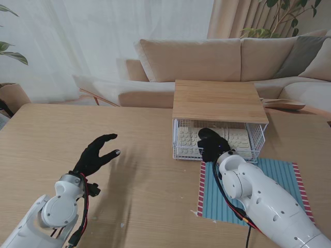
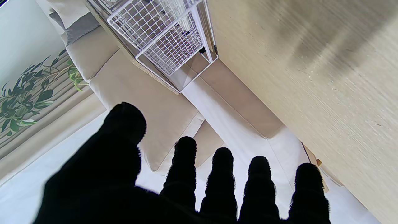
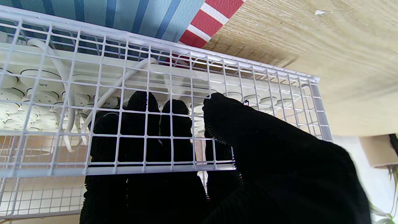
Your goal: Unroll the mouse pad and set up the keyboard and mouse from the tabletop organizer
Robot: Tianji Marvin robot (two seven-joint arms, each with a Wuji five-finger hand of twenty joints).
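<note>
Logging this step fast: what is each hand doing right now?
Left hand: open, holding nothing, fingers spread over the table.
Right hand: closed on the front edge of the wire drawer, gripping it.

Striped blue mouse pad [image 1: 282, 178] flat on table, white keyboard [image 1: 238, 138] inside wire organizer [image 1: 257, 135]

A beige sofa [image 1: 217, 62] stands beyond the table [image 1: 139, 124] — curtains [image 1: 238, 20] and a leafy plant [image 1: 289, 13] behind the sofa.
</note>
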